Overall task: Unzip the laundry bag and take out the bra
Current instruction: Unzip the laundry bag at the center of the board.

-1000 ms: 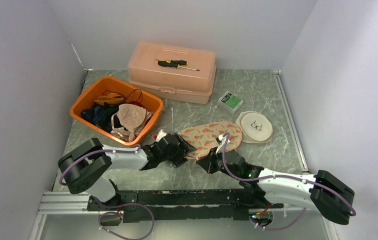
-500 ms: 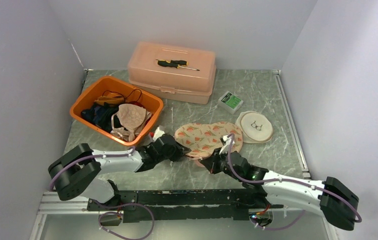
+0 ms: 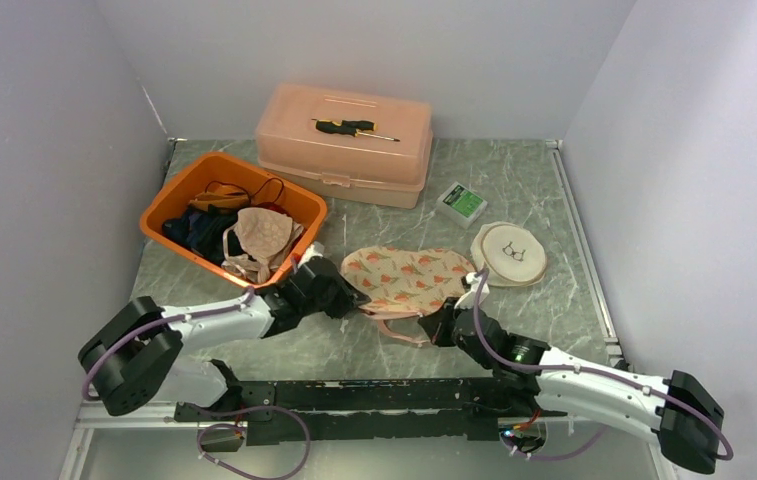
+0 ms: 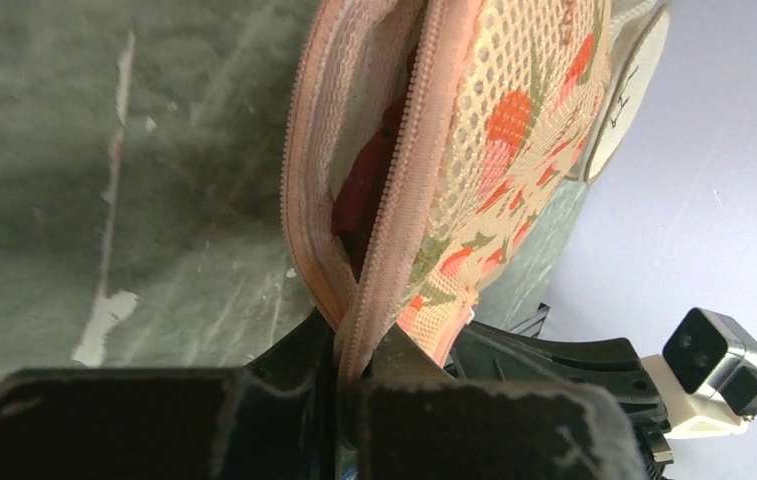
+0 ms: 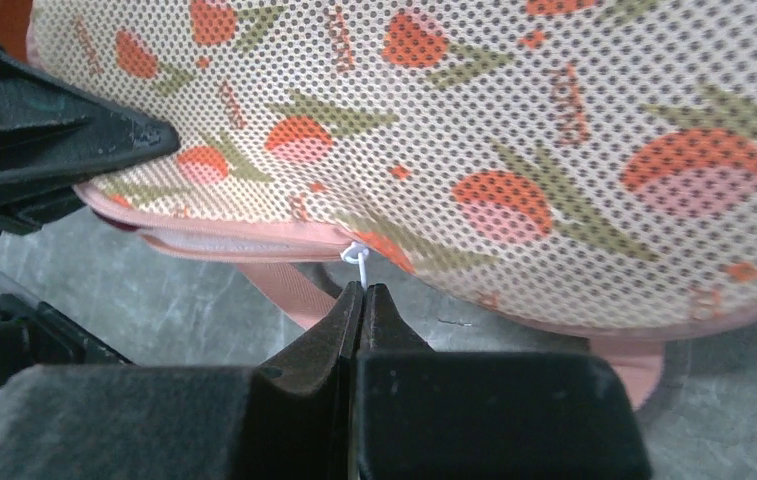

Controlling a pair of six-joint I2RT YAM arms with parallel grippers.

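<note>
Presently, we find the laundry bag [image 3: 406,280] held up off the table [image 3: 514,180] at its front edge. The left gripper [image 3: 342,297] is clamped on the bag's left seam end, and the right gripper [image 3: 442,322] is pinched tight on the white zipper pull [image 5: 356,254]. The zipper [image 4: 394,150] gapes partway. Red fabric [image 4: 359,190], likely the bra, sits inside. Extraction outstanding.

No legible text is showing; small lettering printed across the laundry bag [image 5: 514,120] mesh is proving unreadable.
</note>
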